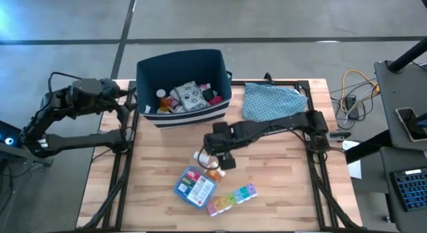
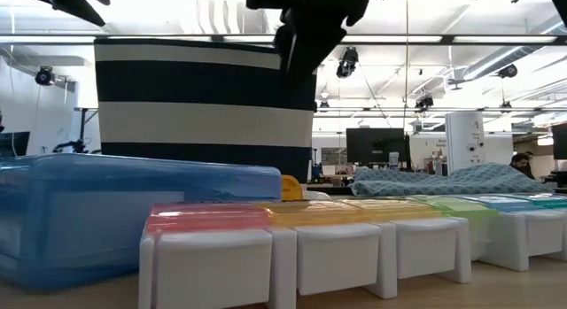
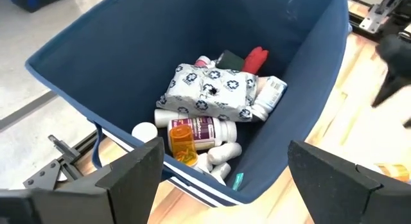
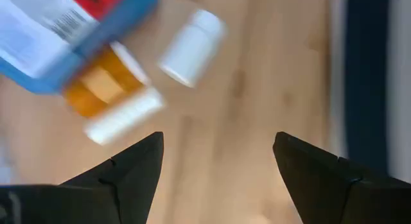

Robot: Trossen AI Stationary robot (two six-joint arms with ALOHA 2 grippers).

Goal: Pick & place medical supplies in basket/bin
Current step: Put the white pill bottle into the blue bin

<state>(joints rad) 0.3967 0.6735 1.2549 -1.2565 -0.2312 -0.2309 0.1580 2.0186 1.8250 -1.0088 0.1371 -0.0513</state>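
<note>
The navy bin [image 1: 183,63] stands at the table's far side and holds several supplies [image 3: 205,115]: white and orange bottles and a patterned white packet. On the table near the middle lie a white bottle [image 4: 192,47], an orange bottle [image 4: 106,83], the blue first-aid pouch [image 1: 195,186] and the rainbow pill organizer [image 1: 231,198]. My right gripper [image 4: 218,139] is open and hangs above the table, just right of the two bottles and touching nothing. My left gripper [image 3: 225,150] is open at the bin's left rim, looking down into it.
A teal patterned cloth pouch [image 1: 270,101] lies right of the bin at the far right of the table. The pouch and organizer fill the near middle; bare wood [image 1: 280,179] shows to their right. In the low view the organizer [image 2: 354,243] stands in front of the striped bin [image 2: 204,105].
</note>
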